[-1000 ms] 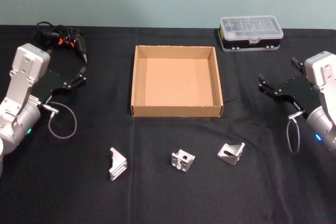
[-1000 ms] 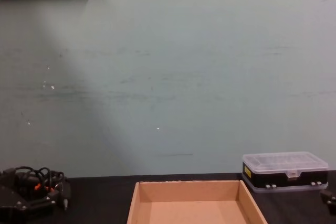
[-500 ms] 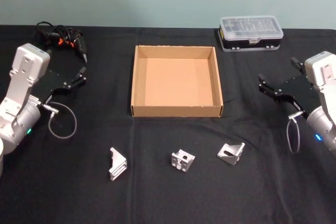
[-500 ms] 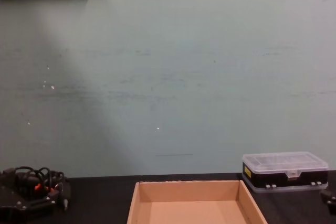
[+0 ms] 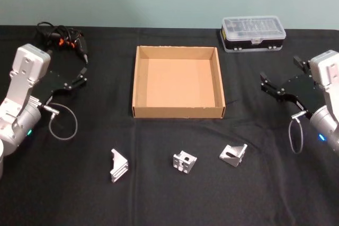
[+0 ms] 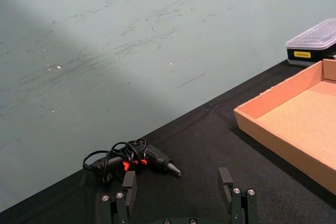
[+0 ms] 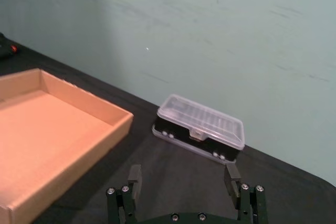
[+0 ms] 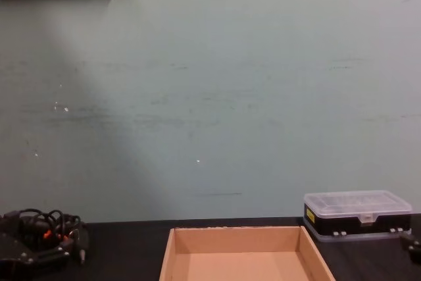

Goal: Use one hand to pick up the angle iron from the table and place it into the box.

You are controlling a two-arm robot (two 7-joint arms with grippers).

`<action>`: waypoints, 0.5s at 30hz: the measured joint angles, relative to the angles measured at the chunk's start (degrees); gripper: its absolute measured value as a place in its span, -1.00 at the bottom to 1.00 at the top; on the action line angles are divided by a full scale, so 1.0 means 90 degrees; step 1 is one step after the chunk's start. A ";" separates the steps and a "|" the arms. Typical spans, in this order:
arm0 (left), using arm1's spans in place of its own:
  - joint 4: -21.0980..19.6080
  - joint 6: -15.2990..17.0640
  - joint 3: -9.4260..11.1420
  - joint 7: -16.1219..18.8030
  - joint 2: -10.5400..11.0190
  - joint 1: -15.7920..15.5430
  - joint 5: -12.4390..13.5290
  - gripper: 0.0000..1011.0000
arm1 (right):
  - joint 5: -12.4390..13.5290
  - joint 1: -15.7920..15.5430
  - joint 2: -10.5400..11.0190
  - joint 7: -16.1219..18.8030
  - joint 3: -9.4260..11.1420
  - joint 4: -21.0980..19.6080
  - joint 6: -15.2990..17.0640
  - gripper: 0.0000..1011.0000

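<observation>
Three silver angle irons lie in a row on the black table [image 5: 169, 199] near its front: one at the left [image 5: 118, 165], one in the middle [image 5: 184, 162], one at the right [image 5: 233, 154]. Behind them sits the tan cardboard box [image 5: 177, 112], with nothing in it. My left gripper [image 5: 69, 66] hovers open at the table's left, far from the irons. At the table's right my right gripper [image 5: 282, 73] is open too, holding nothing. The wrist views show each gripper's spread fingers, left [image 6: 177, 184] and right [image 7: 184, 177], with the box's wall [image 6: 273, 129] [image 7: 89, 145] to one side.
A clear-lidded plastic case with a black base [image 5: 253, 33] [image 7: 202, 127] stands at the back right. A black glue gun with a coiled cable [image 5: 66, 38] [image 6: 142, 157] lies at the back left, just beyond the left gripper.
The right arm has barely moved. The left arm, the box and the angle irons have not moved.
</observation>
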 joint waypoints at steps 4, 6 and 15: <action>0.0000 0.0000 -0.0001 0.0000 0.0000 0.0000 0.0000 1.00 | 0.0195 -0.0089 0.0009 0.0240 0.0154 -0.0162 -0.0068 0.98; 0.0000 0.0000 0.0000 0.0000 0.0000 0.0000 0.0000 1.00 | 0.0292 -0.0137 0.0027 0.0331 0.0222 -0.0245 -0.0067 0.98; 0.0000 0.0000 0.0000 0.0000 0.0000 0.0000 0.0000 1.00 | 0.1210 -0.0709 0.0500 0.1298 0.0653 -0.1002 0.0338 0.98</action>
